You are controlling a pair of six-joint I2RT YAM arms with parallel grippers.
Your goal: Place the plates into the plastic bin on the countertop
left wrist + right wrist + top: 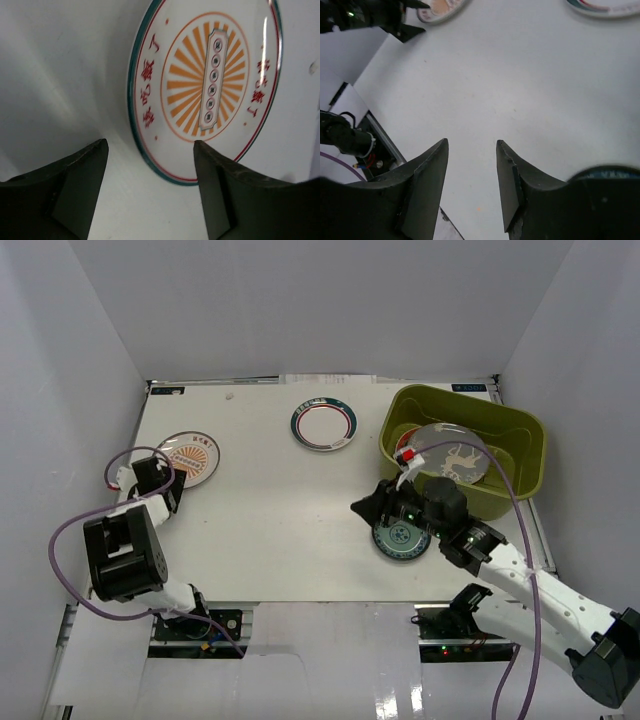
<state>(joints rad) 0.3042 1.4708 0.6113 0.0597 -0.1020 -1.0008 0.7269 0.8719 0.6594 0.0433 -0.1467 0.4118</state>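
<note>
Left tool (150, 147) released, fingers straddling the near rim of the orange sunburst plate (190, 458), left of frame. Right tool (471, 145) unclenched, only bare desk (270, 510) between its fingers, at the edge of the small blue-green plate (400, 538) (lower centre-right). Plastic bin (533, 462), upper right, holds the grey plate (452, 452). 1 rimmed plate (324, 424) lies top centre.

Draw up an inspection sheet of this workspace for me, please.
Surface: white countertop, three plates lying on it.
Job's things: orange sunburst plate at left; green-rimmed plate at the back; small blue-green plate in front, partly under the right arm; olive-green bin at right, holding a grey plate.
Clutter: nothing seen.
End effectors: left end effector open, astride the sunburst plate's rim; right end effector open, nothing between its fingers.
Cables: left purple cable loops beside its arm; right purple cable arcs over the bin.
Surroundings: pale grey walls on three sides.
</note>
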